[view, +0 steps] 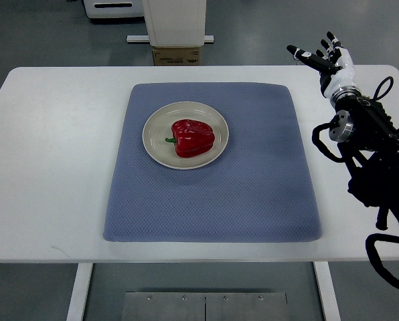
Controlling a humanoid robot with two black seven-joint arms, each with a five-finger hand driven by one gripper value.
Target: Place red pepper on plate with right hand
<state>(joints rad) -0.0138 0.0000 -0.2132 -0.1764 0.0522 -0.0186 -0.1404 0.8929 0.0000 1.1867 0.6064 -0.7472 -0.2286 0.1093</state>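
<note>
Now a glossy red pepper (193,138), green-stemmed, on the plate (154,137); right hand (323,59) spread wide, empty.

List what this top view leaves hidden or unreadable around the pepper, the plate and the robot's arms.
- Underside of the red pepper and the plate surface beneath it: covered by the pepper itself.
- Left arm: outside the frame.
- Right arm below the wrist: cut off by the right edge; the right robot hand shows with fingers spread.
- Print on the cardboard box beyond the table: too small to read.
</note>
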